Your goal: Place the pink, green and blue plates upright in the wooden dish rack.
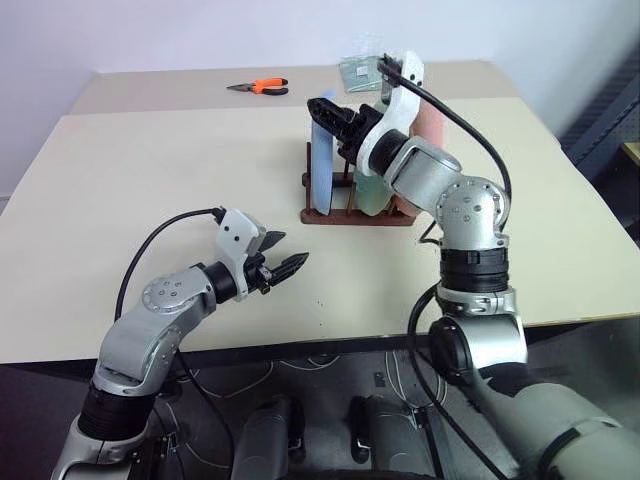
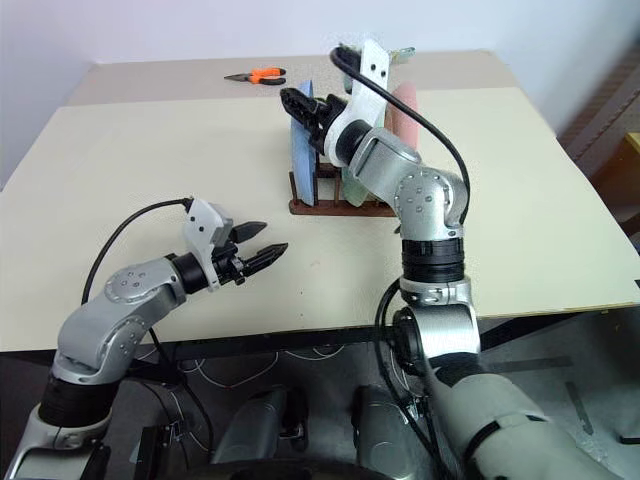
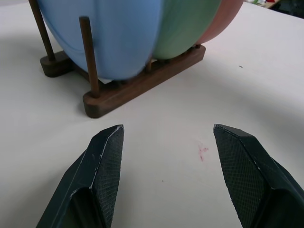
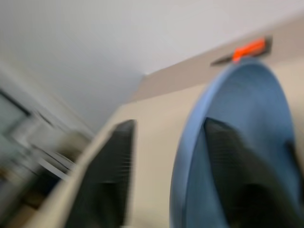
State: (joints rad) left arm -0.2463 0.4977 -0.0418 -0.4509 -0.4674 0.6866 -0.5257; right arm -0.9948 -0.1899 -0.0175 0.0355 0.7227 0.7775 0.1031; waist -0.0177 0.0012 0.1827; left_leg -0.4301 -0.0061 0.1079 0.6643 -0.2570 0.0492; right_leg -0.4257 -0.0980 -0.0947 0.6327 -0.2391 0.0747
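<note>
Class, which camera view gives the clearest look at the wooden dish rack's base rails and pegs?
The left wrist view: the wooden dish rack sits close, with its near rail and upright pegs sharp below the blue plate. Both eye views show the whole rack from far off, partly behind the right arm. The right wrist view shows the plate's rim, not the rack.

No readable text, label, brand, number or sign appears on anything in these views of the table (image 1: pixel 150 200).

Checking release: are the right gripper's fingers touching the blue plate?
Cannot tell. The right wrist view shows fingers straddling the blue plate rim; blur hides any gap.
</note>
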